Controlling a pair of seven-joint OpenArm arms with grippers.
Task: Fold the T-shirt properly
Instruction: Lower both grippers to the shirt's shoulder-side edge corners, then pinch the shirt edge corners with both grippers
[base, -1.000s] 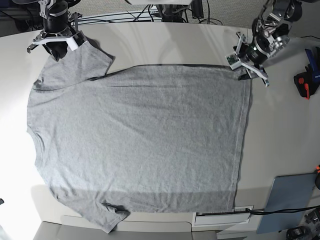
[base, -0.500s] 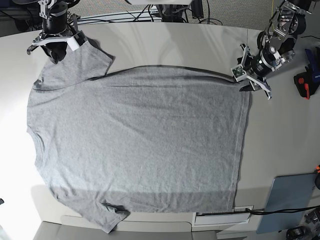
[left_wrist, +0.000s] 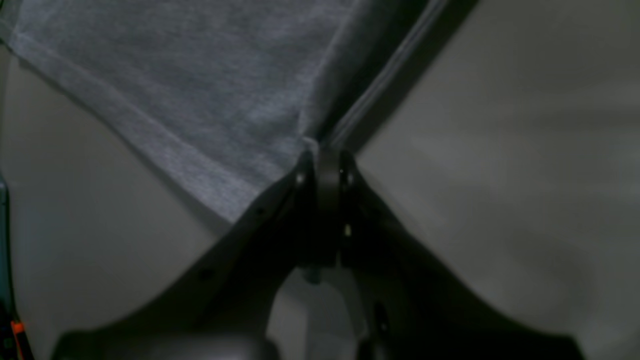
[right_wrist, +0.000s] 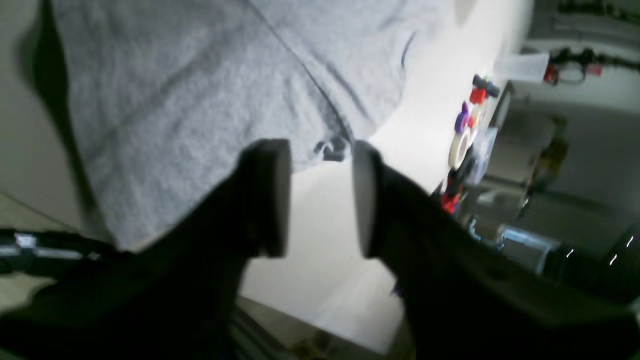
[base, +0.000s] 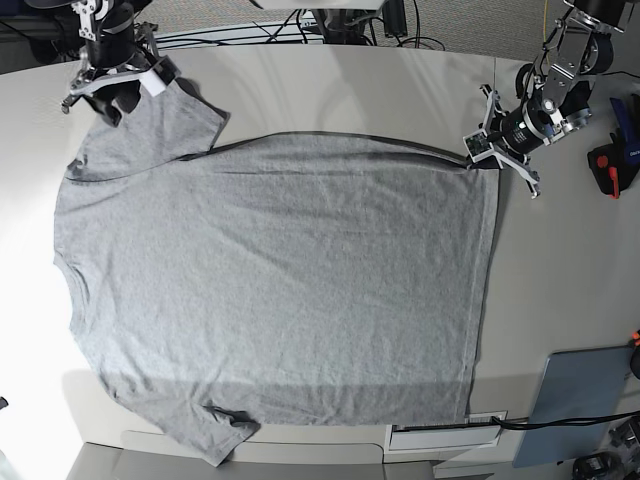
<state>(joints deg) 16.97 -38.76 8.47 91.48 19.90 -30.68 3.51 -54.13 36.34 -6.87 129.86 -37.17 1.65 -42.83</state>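
The heather-grey T-shirt (base: 280, 280) lies spread flat on the table, plain side up, neck to the left and hem to the right. My left gripper (base: 487, 158) is at the far right hem corner. In the left wrist view its fingers (left_wrist: 322, 152) are pressed together on the corner of the T-shirt (left_wrist: 200, 90). My right gripper (base: 112, 98) hovers over the far left sleeve. In the right wrist view it (right_wrist: 320, 195) stands open with nothing between its pads, and the T-shirt's sleeve (right_wrist: 175, 90) lies just beyond them.
A blue-grey flat panel (base: 580, 400) lies at the front right. A black and orange tool (base: 610, 165) sits at the right edge. Cables (base: 300, 30) run along the back. The right wrist view shows tape rolls and small coloured items (right_wrist: 465, 140) off the table's side.
My left gripper has come down to the hem corner and shut on it. My right gripper has opened wider over the sleeve.
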